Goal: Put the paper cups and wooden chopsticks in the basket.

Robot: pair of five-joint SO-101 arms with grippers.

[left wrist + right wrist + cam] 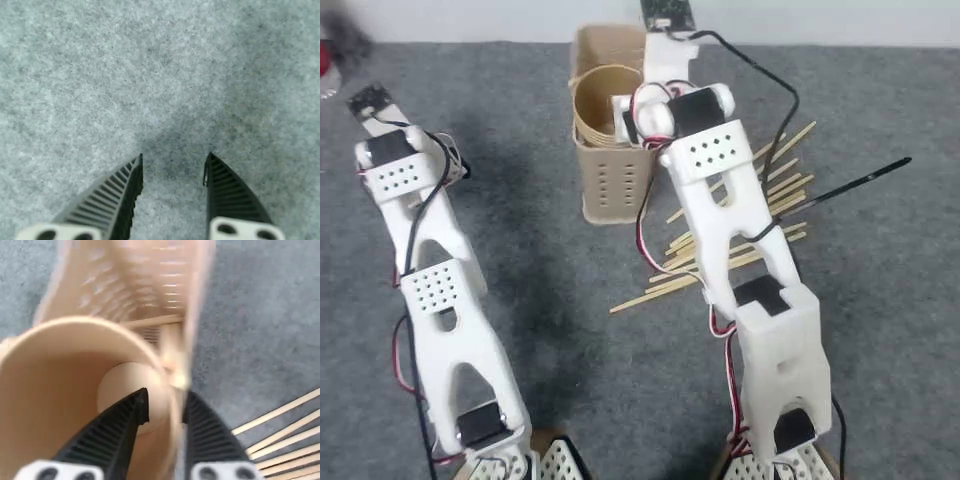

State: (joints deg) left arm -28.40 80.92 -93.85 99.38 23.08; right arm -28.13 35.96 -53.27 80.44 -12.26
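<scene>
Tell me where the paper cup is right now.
In the high view the cup is in the open top of the basket, left of the chopsticks; the right tool pinches its rim.

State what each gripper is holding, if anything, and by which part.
The right gripper pinches the paper cup by its rim, one finger inside, one outside, at the basket. The left gripper, open over the carpet, holds nothing.
</scene>
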